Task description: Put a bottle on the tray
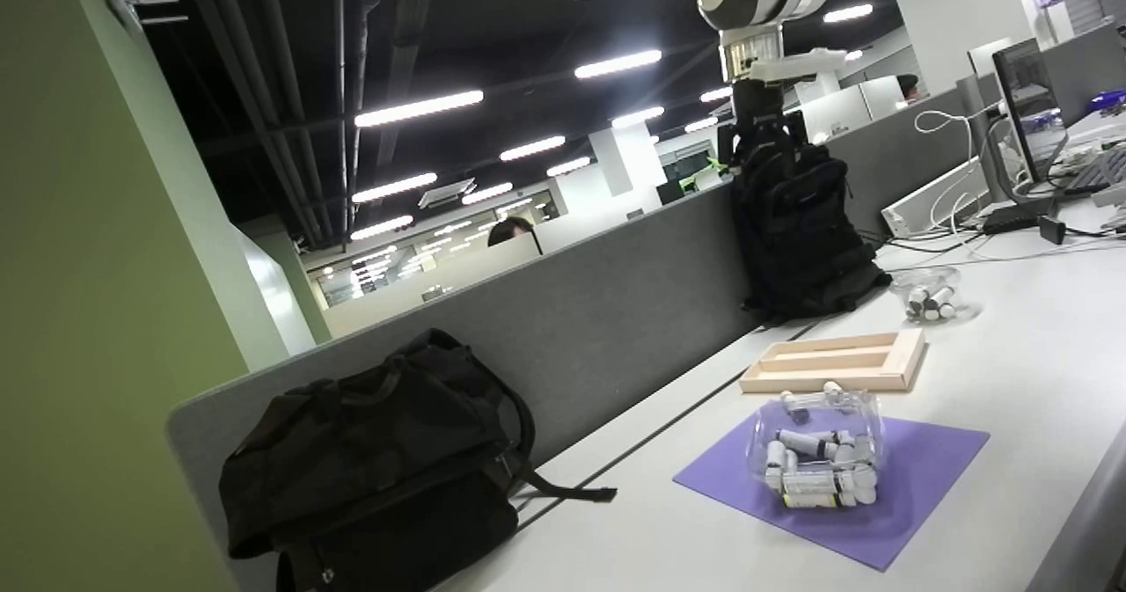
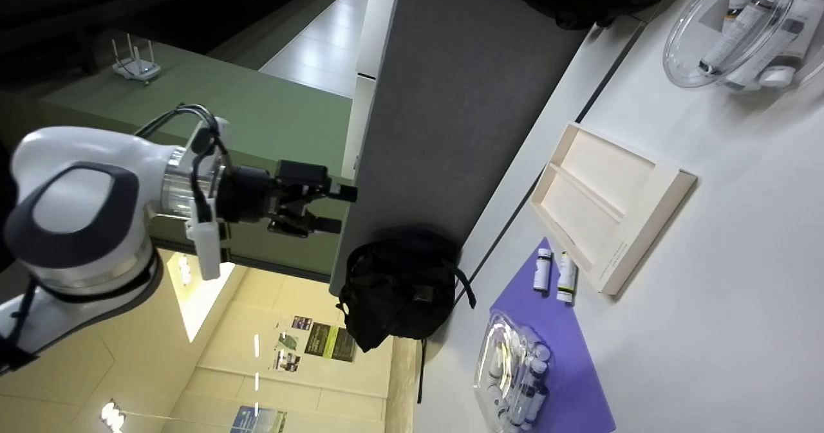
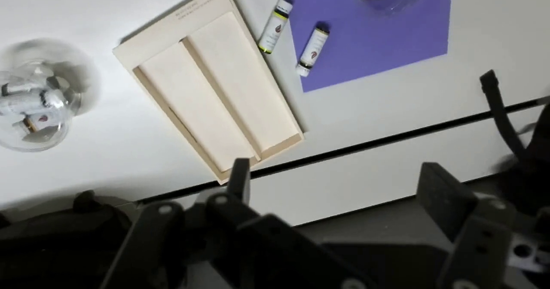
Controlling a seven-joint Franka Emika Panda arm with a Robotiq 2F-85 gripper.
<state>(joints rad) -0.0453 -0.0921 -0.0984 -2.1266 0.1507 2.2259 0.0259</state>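
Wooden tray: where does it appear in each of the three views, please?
In an exterior view: tray right of centre, slightly low.
In an exterior view: tray right of centre, mid-height.
Wrist view: tray mostly left of centre, upper half.
Shared landmark: the purple mat beside it.

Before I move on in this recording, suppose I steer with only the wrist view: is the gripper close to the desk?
Observer: No, in an exterior view the gripper hangs high above the desk.
Operator: The clear container is cut off at my top edge. What is in the rest of it?
Observer: An exterior view shows more small bottles heaped inside.
Operator: And past the clear bowl at my left edge?
Observer: A computer monitor stands further along, in an exterior view.
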